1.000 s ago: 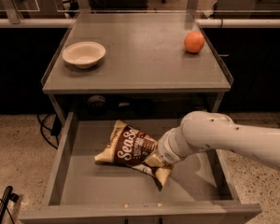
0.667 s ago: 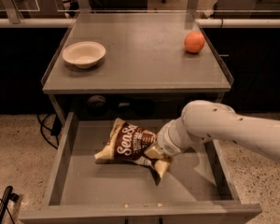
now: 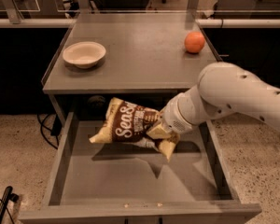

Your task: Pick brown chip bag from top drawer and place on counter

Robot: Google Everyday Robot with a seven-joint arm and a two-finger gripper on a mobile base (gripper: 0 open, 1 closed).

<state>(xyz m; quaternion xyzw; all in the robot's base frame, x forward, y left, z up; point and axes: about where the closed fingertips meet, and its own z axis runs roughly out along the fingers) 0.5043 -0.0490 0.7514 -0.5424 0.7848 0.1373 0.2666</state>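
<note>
The brown chip bag (image 3: 127, 125), dark brown with white script and cream edges, hangs above the floor of the open top drawer (image 3: 130, 183) and casts a shadow on it. My gripper (image 3: 160, 129), at the end of the white arm coming in from the right, is shut on the bag's right end. The bag's top edge is level with the front edge of the grey counter (image 3: 135, 55) and sits just in front of it. My fingertips are mostly hidden by the bag and the wrist.
A cream bowl (image 3: 84, 54) stands on the counter's left side. An orange fruit (image 3: 194, 42) sits at its right rear. The drawer's side walls flank the bag. Speckled floor lies on both sides, and cables lie at the lower left.
The bag has risen off the drawer floor, held by my gripper, up to about the height of the counter's front edge. My arm has lifted with it.
</note>
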